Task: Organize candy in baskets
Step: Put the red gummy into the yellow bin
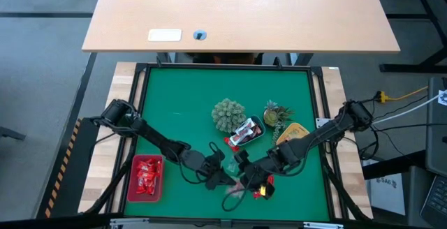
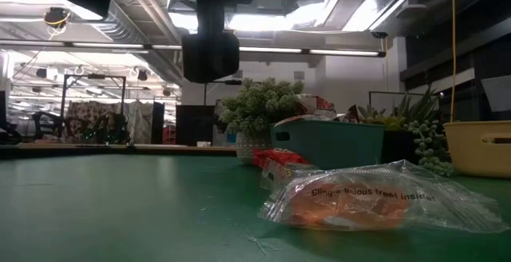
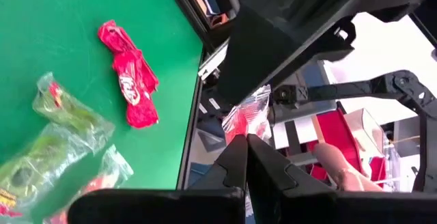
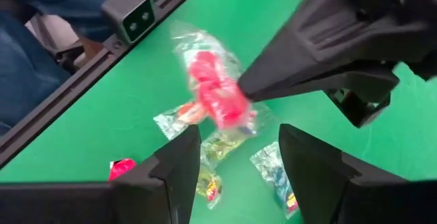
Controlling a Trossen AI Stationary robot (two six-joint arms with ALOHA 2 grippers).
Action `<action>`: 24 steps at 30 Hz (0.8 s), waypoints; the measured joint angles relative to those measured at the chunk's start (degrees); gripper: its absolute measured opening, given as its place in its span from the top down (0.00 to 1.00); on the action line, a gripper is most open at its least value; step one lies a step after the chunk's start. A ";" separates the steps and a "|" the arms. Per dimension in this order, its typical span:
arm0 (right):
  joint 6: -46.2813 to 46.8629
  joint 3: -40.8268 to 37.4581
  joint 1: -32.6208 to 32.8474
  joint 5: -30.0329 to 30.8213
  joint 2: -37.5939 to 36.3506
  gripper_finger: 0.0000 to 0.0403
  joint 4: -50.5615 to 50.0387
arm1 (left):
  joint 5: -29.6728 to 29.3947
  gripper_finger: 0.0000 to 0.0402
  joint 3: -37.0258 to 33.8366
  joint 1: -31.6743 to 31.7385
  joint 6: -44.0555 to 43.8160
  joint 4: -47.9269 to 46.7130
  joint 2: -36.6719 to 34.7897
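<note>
baskets: 3 (image 1: 147,176) | left gripper (image 3: 246,142): holds 1 candy (image 3: 247,115)

Right wrist view: red candy in clear crinkly wrapper (image 4: 213,87) motion-blurred, print unreadable. High view: opaque teal basket holding white and dark wrappers; loose sweets near front edge too small to count. Low view: yellow-orange rounded basket (image 2: 479,146) cut off at edge.

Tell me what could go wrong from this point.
1. The left tool pinches the clear packet of red candy by one end only, so it could slip out.
2. The right tool, open, sits very close to the left tool above the mat, and the two might collide.
3. Loose packets lie on the mat near its edge and could get swept off.
</note>
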 joint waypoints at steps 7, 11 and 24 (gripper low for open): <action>-4.03 0.00 3.92 6.60 0.00 0.51 1.41 | 0.01 1.00 0.00 -0.02 -0.02 -0.03 0.00; -4.47 0.00 5.52 11.07 0.00 0.51 1.50 | 0.01 1.00 0.00 -0.02 -0.02 -0.03 0.00; -5.69 0.00 5.99 13.14 0.00 0.53 1.52 | -0.05 1.00 0.00 -0.02 -0.04 0.29 0.02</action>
